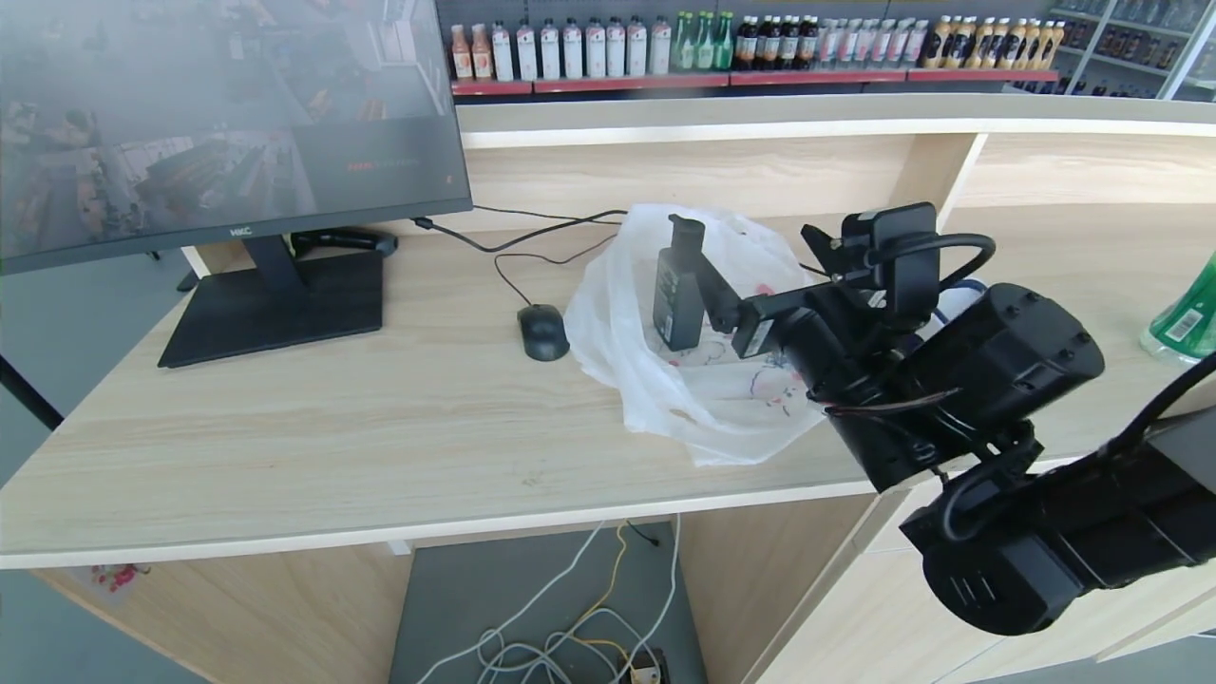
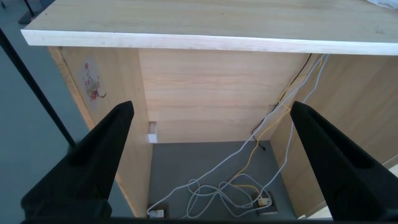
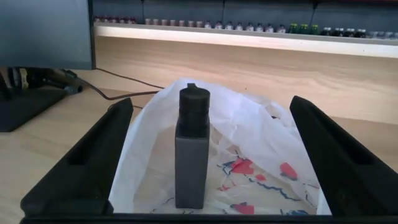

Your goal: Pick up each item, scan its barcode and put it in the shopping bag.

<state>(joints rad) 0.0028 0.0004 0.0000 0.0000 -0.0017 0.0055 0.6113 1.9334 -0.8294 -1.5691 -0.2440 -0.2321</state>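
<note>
Now | right gripper (image 3: 211, 106) spread wide, fingers flanking the bottle (image 1: 678, 285) and touching neither | bottle upright inside the bag (image 1: 613, 328), so it looks delivered | left gripper (image 2: 211, 106) spread and empty, low before the counter (image 1: 285, 427), out of the way | green bottle (image 1: 1183, 323) waits at far right

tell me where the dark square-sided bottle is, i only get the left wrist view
observer: The dark square-sided bottle stands upright inside the white plastic shopping bag on the pale wooden desk.
operator: is the right gripper holding it
observer: No, the right gripper is open, its fingers either side of the bottle, not touching it.
operator: anything left to scan
observer: A green bottle with a barcode label sits at the desk's far right.
</note>
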